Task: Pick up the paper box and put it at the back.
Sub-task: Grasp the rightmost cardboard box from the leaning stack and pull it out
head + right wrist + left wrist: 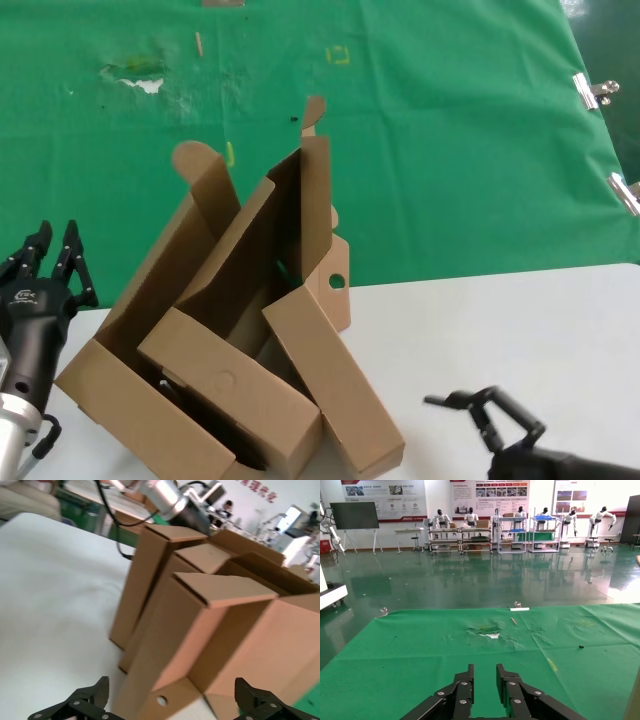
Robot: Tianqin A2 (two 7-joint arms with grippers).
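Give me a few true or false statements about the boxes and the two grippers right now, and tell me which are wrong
1. The right gripper is open and holds nothing. True.
2. The left gripper grips a flap of the paper box. False: it stands apart at the left of the boxes, holding nothing, its fingers close together.
3. The long carton with a circular punch mark stands between the other two boxes. True.
4. The cloth behind the boxes is blue. False: it is green.
5. The paper box lies flat, alone on the white table. False: it stands at the right of the other boxes, against them.
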